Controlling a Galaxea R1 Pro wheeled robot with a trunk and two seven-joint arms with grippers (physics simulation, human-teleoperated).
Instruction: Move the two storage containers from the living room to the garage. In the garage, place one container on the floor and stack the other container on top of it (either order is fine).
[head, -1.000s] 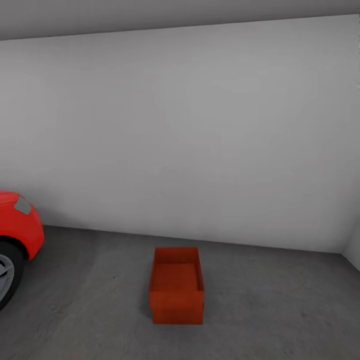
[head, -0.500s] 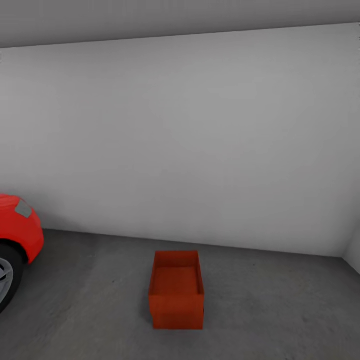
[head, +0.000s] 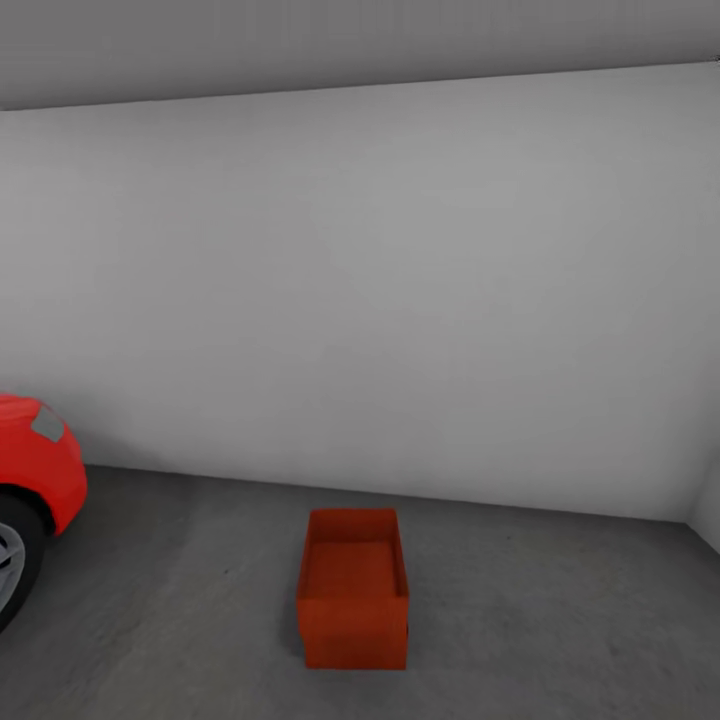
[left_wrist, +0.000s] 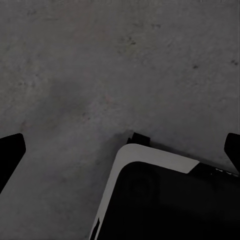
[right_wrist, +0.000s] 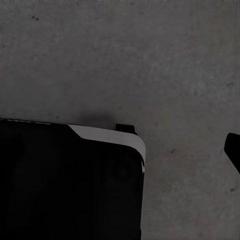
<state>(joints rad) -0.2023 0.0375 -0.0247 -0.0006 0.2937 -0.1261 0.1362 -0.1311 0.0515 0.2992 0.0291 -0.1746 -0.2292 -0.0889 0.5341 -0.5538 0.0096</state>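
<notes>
Garage — red car (head: 35, 470), concrete floor (head: 550, 620), bare wall (head: 400, 280)

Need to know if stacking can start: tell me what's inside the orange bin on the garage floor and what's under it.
The orange bin looks empty; its bare orange bottom shows. It sits on the grey concrete floor. The near wall hides the front strip of its inside, and the floor beneath it is covered.

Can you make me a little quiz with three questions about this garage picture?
1. True or false: the storage container sits on the floor with a second one stacked on it.
2. What is at the head view's left edge? A) the red car B) a blue sofa C) a wooden door
3. Fill in: the left wrist's fingers are spread wide, holding ____.

Key: 1 false, it stands alone and looks empty. 2 A. 3 nothing, just floor and a black piece with a white edge show between them.
</notes>
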